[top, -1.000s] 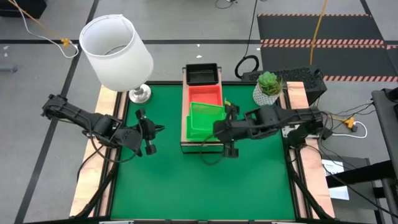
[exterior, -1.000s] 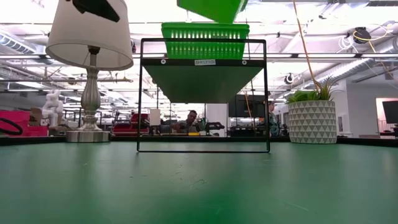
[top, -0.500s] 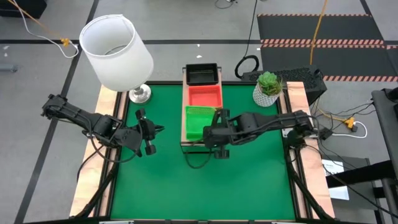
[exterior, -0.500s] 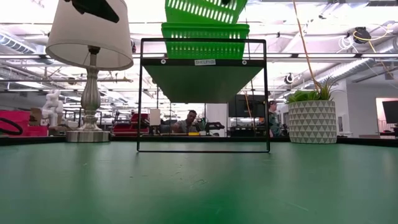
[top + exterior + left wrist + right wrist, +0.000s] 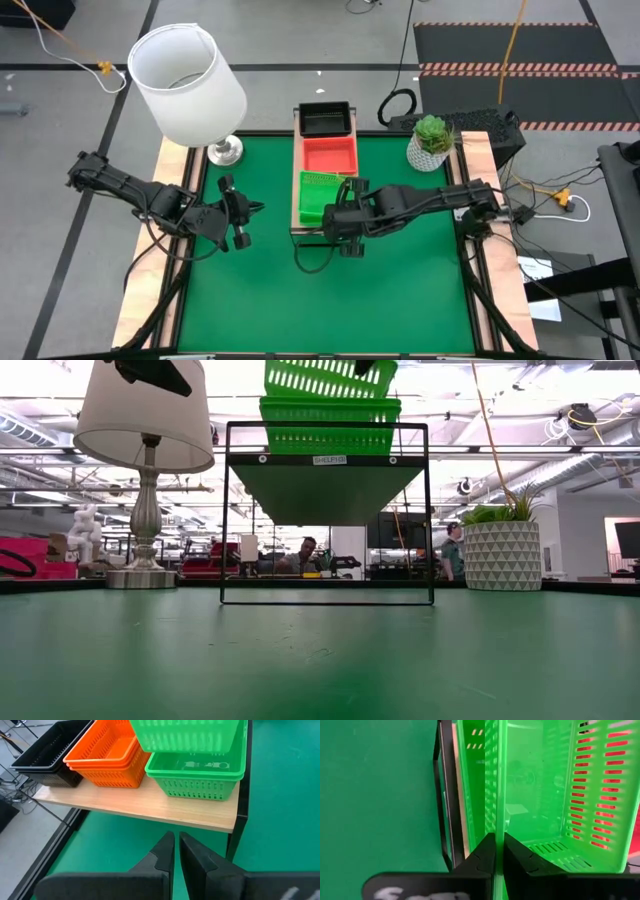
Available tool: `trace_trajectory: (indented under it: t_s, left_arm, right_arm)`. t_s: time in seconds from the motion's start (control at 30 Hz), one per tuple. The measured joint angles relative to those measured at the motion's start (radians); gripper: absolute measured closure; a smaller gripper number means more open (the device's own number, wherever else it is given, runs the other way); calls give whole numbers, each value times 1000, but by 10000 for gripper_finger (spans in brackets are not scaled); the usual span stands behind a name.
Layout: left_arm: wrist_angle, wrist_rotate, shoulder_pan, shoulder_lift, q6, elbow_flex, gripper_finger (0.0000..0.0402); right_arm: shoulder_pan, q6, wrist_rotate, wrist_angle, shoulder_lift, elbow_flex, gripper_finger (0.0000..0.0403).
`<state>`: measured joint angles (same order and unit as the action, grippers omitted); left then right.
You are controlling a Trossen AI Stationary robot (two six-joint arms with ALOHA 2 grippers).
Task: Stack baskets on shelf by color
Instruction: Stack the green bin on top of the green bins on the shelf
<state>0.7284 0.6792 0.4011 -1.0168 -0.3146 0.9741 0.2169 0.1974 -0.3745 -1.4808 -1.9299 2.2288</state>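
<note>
In the high view we see the shelf (image 5: 296, 205) in the upper middle of the frame, on the green table (image 5: 270, 290). From top to bottom it carries the black baskets (image 5: 324, 119), the orange-red baskets (image 5: 329, 155) and the green basket stack (image 5: 318, 200).

The right claw (image 5: 345, 195) is just right of the green stack, at the lower end of the shelf. In the right wrist view its fingers (image 5: 482, 855) are pressed on the rim of one green basket (image 5: 545, 790), so it pinches this basket. In the low view the held basket (image 5: 325, 377) hangs tilted just above the green stack (image 5: 330, 426), at the top centre of the frame; we cannot tell if they touch. In the left wrist view the held basket (image 5: 187, 735) is above the lower green one (image 5: 197, 777).

The left claw (image 5: 238, 215) hovers over the table in the left middle of the high view, well apart from the shelf. Its fingers (image 5: 162, 852) are pressed together and hold nothing.

A white lamp (image 5: 188, 85) stands in the upper left, and a potted plant (image 5: 432, 140) right of the shelf.
</note>
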Motion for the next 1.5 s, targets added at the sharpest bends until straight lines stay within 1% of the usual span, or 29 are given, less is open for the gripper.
trace_trajectory:
  t_s: [0.23, 0.7, 0.87, 1.1, 1.5]
  left_arm:
    - [0, 0, 0, 0, -3, 0, 371]
    - [0, 0, 0, 0, -5, 0, 371]
    - [0, 0, 0, 0, -8, 0, 371]
    - [0, 0, 0, 0, -9, 0, 371]
    - [-1, 0, 0, 0, -15, 0, 371]
  right_arm:
    - [0, 30, -18, -35, -1, -3, 388]
    - [0, 1, -14, 0, -1, -115, 382]
    - [0, 0, -15, 13, -1, -115, 366]
    - [0, 0, -16, 35, -1, -115, 331]
    - [22, -29, -18, 107, 46, -117, 287]
